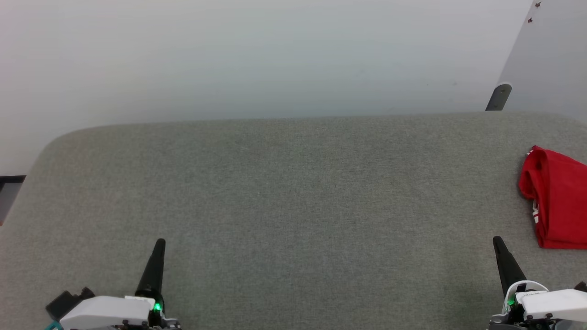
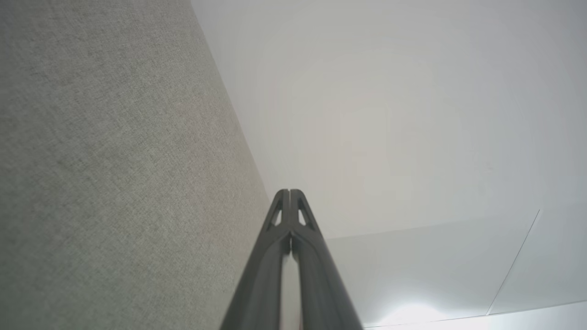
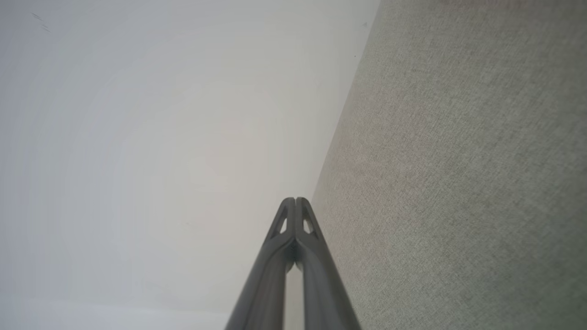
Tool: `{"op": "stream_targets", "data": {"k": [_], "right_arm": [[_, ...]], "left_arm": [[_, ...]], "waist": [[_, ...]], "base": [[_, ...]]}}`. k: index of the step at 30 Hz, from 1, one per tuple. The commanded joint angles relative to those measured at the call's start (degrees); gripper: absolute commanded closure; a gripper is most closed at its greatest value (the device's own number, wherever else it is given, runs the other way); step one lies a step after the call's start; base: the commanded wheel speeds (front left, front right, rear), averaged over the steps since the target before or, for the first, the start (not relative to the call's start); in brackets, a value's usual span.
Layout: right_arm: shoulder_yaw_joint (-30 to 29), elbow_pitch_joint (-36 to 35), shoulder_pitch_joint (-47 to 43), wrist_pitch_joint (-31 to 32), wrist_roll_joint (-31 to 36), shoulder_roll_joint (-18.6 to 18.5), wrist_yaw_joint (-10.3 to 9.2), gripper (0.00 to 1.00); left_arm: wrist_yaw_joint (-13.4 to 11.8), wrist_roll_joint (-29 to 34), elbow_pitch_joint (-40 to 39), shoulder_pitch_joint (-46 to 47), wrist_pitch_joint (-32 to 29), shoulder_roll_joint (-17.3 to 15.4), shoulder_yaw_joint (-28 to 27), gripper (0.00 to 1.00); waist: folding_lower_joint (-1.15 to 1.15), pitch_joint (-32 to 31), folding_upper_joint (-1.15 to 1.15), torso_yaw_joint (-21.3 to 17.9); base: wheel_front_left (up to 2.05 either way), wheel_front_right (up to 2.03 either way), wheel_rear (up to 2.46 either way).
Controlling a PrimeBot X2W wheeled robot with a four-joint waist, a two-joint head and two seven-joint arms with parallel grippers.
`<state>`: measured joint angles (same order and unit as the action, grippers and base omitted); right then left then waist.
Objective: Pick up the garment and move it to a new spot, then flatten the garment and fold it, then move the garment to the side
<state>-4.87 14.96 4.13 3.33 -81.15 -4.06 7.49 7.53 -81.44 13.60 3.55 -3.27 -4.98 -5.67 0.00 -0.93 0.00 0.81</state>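
Note:
The garment [image 1: 557,197], a red shirt with a sliver of white trim at its left edge, lies folded in a compact bundle at the right edge of the grey fabric-covered table [image 1: 293,192], partly cut off by the head view's border. My left gripper [image 1: 159,243] hovers at the lower left, shut and empty. At the lower right stands my right gripper [image 1: 497,241], also shut and empty, a short way below and left of the garment. The left gripper [image 2: 289,191] and the right gripper [image 3: 295,200] each show both fingers pressed together in their own wrist views.
A pale wall rises behind the table's rounded far edge. A grey post [image 1: 499,96] and a slanted white panel [image 1: 545,55] stand at the back right. A dark object [image 1: 9,183] sits off the table's left edge.

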Motion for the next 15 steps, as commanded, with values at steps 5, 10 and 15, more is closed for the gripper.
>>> {"op": "stream_targets", "data": {"k": [5,10,15], "right_arm": [[-0.5,-0.6,1.3,0.7,-2.6,0.3,0.02,1.00],[-0.8,-0.6,1.4,1.3,-4.4,0.5,0.01,1.00],[-1.1,-0.8,1.7,1.9,-6.3,0.7,0.01,1.00]], "left_arm": [[-0.1,-2.4,-0.1,1.3,-0.7,0.4,-0.4,1.00],[-0.1,-4.2,0.1,1.6,-1.4,0.8,-0.5,1.00],[-0.1,-6.0,0.2,2.0,-1.9,1.2,-0.6,1.00]], "waist": [[0.00,0.2,0.00,-0.1],[0.00,0.4,0.00,-0.3],[0.00,0.5,0.00,-0.4]], "base": [[0.00,0.00,0.00],[0.00,0.00,0.00],[0.00,0.00,0.00]]}}
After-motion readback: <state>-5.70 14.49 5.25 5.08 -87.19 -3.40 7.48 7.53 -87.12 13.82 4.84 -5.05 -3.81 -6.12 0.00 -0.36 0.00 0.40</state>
